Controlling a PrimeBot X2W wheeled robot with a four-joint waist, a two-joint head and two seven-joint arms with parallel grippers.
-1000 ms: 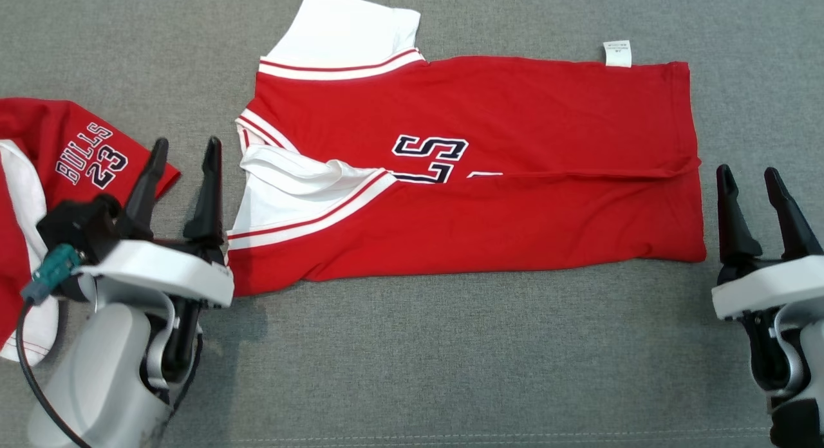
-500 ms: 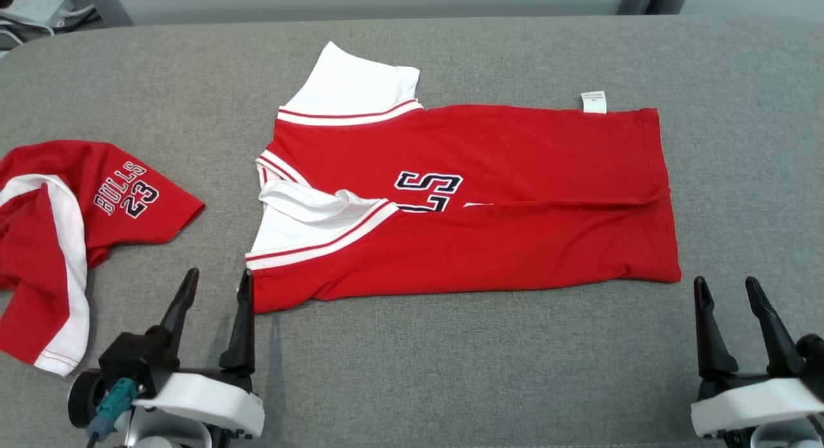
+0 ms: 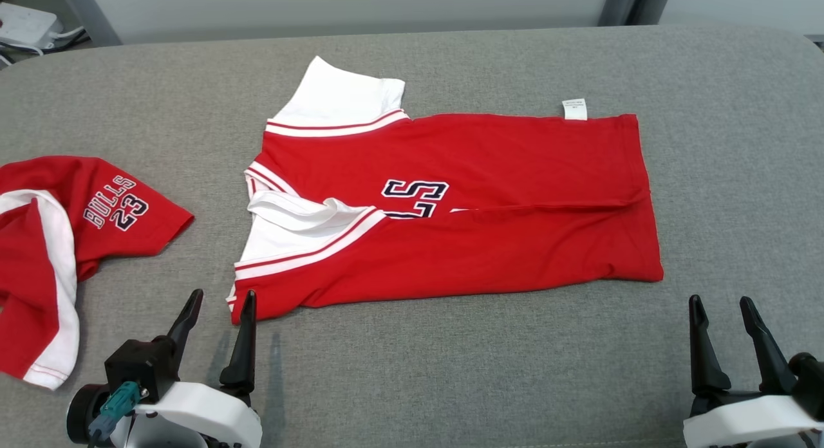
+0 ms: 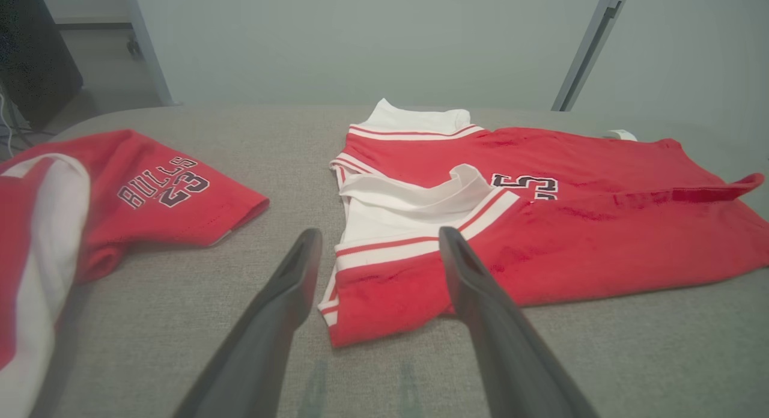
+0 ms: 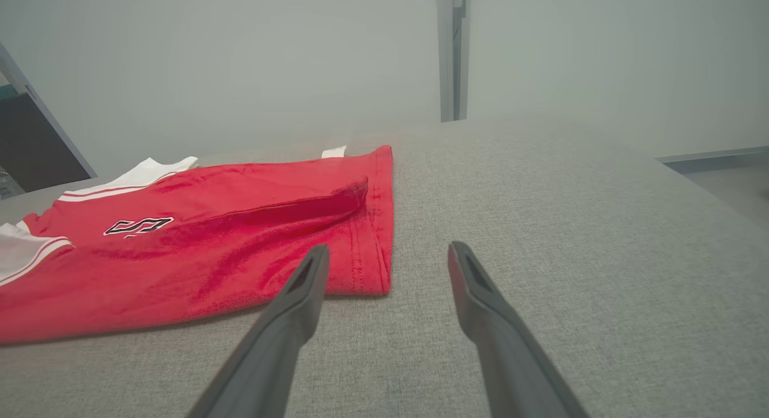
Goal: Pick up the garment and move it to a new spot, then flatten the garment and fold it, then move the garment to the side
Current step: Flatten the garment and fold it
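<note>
The garment (image 3: 483, 177) is a red jersey with white sleeves and a dark "5", lying folded lengthwise across the middle of the grey padded table (image 3: 450, 371). My left gripper (image 3: 223, 295) stands open just in front of the garment's near left corner, touching nothing. The left wrist view shows that corner (image 4: 384, 298) between the tips of the left gripper (image 4: 379, 232). My right gripper (image 3: 720, 300) is open and empty, in front of and right of the hem corner. In the right wrist view the hem (image 5: 372, 226) appears between the tips of the right gripper (image 5: 389, 247).
A second red and white garment printed "BULLS 23" (image 3: 109, 210) lies crumpled at the table's left edge, also in the left wrist view (image 4: 150, 190). A white power strip (image 3: 26, 23) sits on the floor beyond the far left corner. A pale wall stands behind.
The head camera has risen, bringing the table's far edge into view. Both grippers have drawn back from the garment's sides toward the near edge. The garment lies as before.
</note>
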